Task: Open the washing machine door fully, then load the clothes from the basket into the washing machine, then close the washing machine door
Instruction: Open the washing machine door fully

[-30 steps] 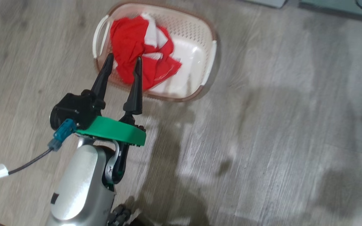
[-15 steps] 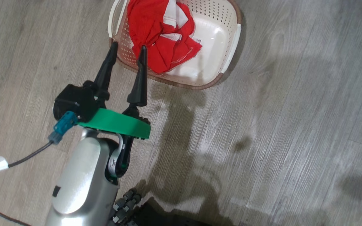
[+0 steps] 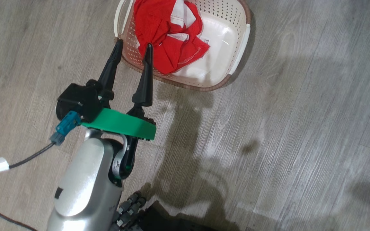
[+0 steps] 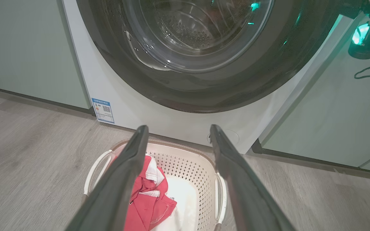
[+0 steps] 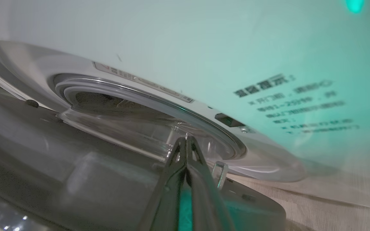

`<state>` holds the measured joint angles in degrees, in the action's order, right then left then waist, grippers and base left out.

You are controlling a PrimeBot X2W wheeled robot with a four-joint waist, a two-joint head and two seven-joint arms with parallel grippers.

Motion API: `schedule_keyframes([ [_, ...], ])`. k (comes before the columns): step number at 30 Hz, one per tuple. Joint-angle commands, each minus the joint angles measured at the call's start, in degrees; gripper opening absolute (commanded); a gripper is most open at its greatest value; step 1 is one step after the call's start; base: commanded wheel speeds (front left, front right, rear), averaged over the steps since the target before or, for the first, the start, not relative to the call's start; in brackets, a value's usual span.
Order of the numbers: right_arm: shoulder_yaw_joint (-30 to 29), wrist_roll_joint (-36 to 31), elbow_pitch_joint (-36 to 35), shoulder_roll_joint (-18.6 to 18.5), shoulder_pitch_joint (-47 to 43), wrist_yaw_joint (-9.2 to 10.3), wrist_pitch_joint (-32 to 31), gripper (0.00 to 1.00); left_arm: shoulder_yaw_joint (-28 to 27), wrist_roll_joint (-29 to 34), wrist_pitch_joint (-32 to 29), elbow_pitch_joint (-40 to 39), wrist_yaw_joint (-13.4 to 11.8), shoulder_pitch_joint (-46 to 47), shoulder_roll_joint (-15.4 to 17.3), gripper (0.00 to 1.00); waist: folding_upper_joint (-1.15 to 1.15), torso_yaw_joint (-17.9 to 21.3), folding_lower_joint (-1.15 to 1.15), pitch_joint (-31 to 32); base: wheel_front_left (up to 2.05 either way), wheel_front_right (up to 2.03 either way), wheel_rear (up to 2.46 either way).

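Note:
The cream basket [image 3: 236, 51] stands on the floor with the red clothes [image 3: 164, 35] heaped in its left half. My left gripper [image 3: 134, 43] hangs open above the basket's near left rim, nothing between its fingers. In the left wrist view the same open gripper [image 4: 178, 127] points over the basket [image 4: 201, 166] and clothes [image 4: 148, 199] at the washing machine [image 4: 127, 109]. The washing machine door [image 4: 204, 93] with its black rim fills the top. My right gripper [image 5: 185, 139] is shut and empty, its tips in the gap between the door's glass bowl [image 5: 114, 128] and the machine's grey-ringed mouth [image 5: 146, 102].
Pale green cabinets [image 4: 27, 48] flank the machine on both sides. A small round white flap [image 4: 226, 136] sits low on the machine's front, just behind the basket. Grey wood floor [image 3: 284, 128] spreads to the right of the basket. A cable [image 3: 27, 162] trails from my left wrist.
The head camera has swung, so the basket now sits higher and further right in its picture. My left gripper stays open over the basket's near left rim.

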<state>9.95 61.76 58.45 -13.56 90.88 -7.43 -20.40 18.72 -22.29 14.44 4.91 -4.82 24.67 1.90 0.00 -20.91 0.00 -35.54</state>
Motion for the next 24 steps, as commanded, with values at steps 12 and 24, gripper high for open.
schedule_keyframes([
  [12,2.86,2.60,-0.82,0.91,-1.82,-0.06,-2.16,0.00,-1.35,-0.27,0.56,-1.43,-0.63,-0.48,0.98,1.00,0.00,-0.62,0.00,2.90,0.00,0.00,0.00],
  [24,4.16,7.10,-2.09,0.68,-11.57,-0.06,-4.94,0.00,-2.04,0.47,0.56,-0.71,-0.78,-3.09,0.98,1.00,0.00,-2.14,0.00,9.10,0.00,0.00,0.00],
])
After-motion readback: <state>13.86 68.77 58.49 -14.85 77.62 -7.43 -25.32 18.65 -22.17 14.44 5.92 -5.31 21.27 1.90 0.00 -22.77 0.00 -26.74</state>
